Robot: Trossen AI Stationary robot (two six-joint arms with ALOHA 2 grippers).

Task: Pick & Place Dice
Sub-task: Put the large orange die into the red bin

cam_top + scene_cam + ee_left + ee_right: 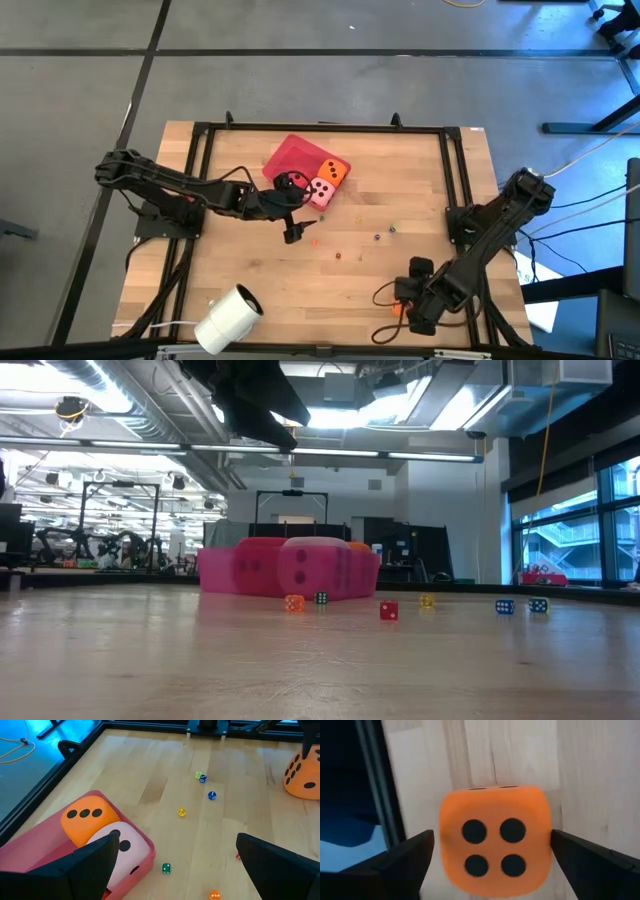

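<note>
- High view: the left gripper (297, 210) reaches across the wooden table (250, 260) to the near edge of the red tray (290, 155), its fingers spread wide and holding nothing.
- An orange die (334, 171) and a pink die (321, 192) sit touching each other at the tray's right side, the orange one farther from the table's front edge. The pink die shows a face of dark pips upward.
- The left wrist view shows the same pair: the orange die (90, 817) turns a row of three pips up, and the pink die (125, 847) lies just beside it in the tray (30, 855).
- The right gripper (415, 305) is well apart, at the table's front right corner, with a second orange die (398, 308) just beside it.
- In the right wrist view this orange die (495, 840) fills the space between the two dark fingers (395, 860), which stand wide on either side without touching it. Its four-pip face points at the camera; as a cube it has no long axis, and it sits square to the gripper.
- Small coloured dice (338, 254) are scattered over the middle of the table.
- A white cylinder (228, 318) lies near the front left edge.
- In the low view the pink die (325, 568) stands in the tray (225, 568).
</note>
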